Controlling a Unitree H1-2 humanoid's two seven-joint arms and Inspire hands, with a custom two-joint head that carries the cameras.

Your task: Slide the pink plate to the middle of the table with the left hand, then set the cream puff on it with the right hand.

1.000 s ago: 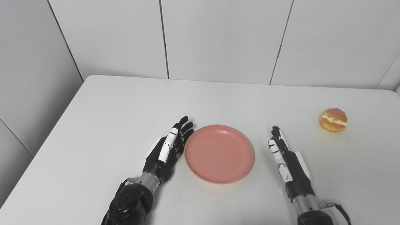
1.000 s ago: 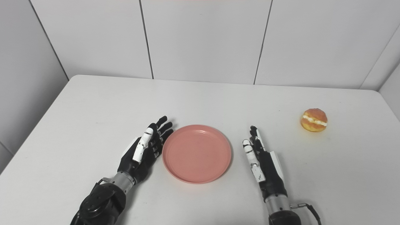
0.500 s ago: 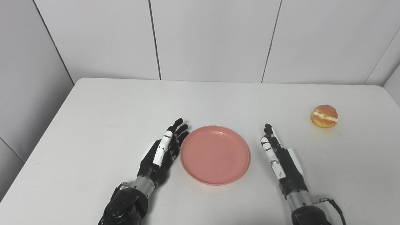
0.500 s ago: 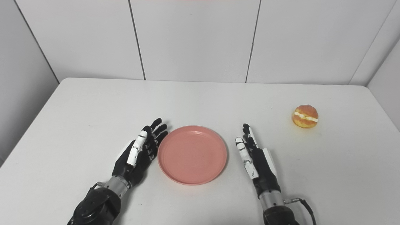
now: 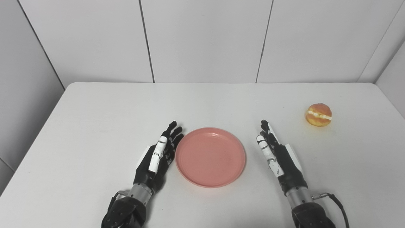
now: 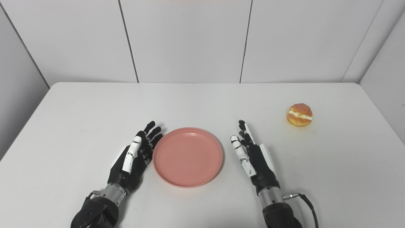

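Observation:
The pink plate (image 5: 210,156) lies empty on the white table (image 5: 104,107), near the middle and toward the front. My left hand (image 5: 157,157) is open, on edge, fingers stretched out, right against the plate's left rim. My right hand (image 5: 278,156) is open and empty, also on edge, a short gap right of the plate. The cream puff (image 5: 318,114), golden with a white cream line, sits at the far right of the table, well beyond the right hand. It also shows in the right eye view (image 6: 299,114).
White panelled walls close the table at the back and on both sides. A cable (image 5: 337,202) runs from the right wrist.
The whole picture has shifted left, so the camera has turned. The hands, plate and cream puff keep the same places relative to each other.

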